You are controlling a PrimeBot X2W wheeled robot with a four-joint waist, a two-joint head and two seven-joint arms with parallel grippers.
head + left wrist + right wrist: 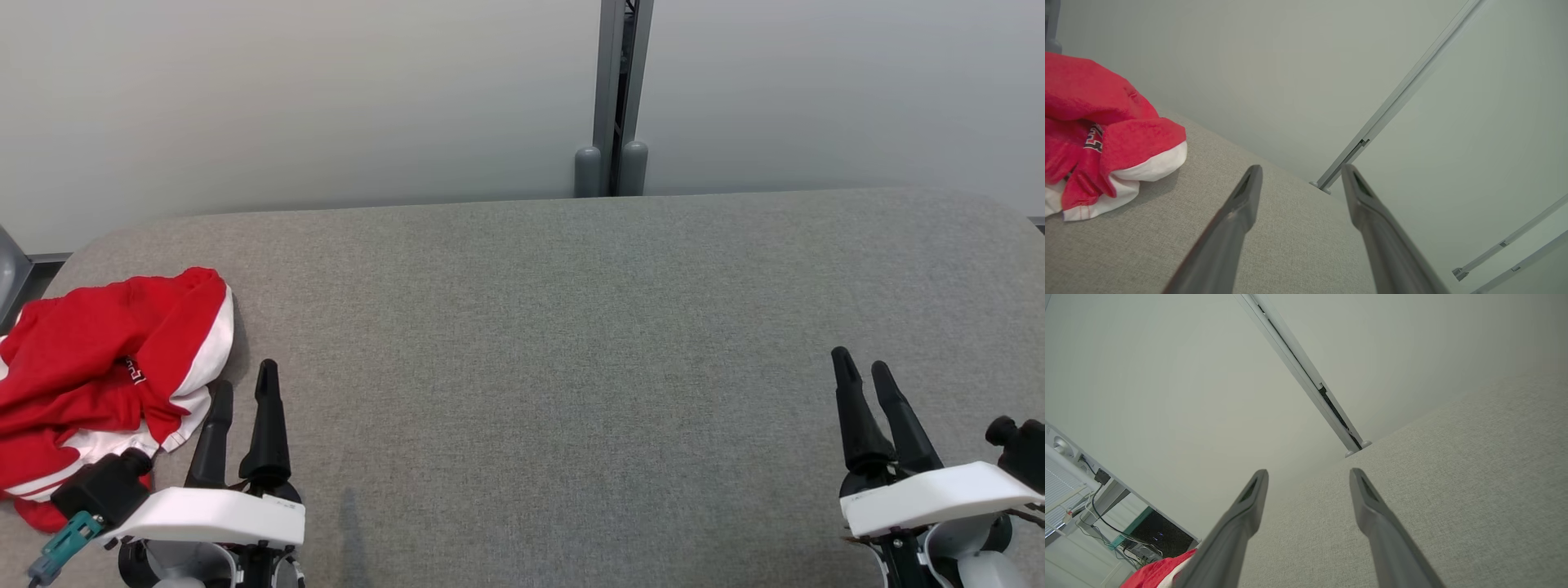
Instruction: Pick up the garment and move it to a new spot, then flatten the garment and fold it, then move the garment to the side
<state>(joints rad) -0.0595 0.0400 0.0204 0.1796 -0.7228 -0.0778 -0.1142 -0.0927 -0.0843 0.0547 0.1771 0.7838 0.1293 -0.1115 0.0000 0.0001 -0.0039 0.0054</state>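
- On the far left edge of the grey padded table (571, 327) sits the garment (98, 367), a red+white crumpled heap, not flattened or folded yet.
- Just beside it is the left gripper (243, 377), fingers spread, nothing between them.
- Way over on the right side, the right gripper (861, 362), well apart from the cloth, also spread & empty.

Crumpled red-and-white garment (1098, 134) on grey table (1298, 245), left of gaping left claw (1300, 175).
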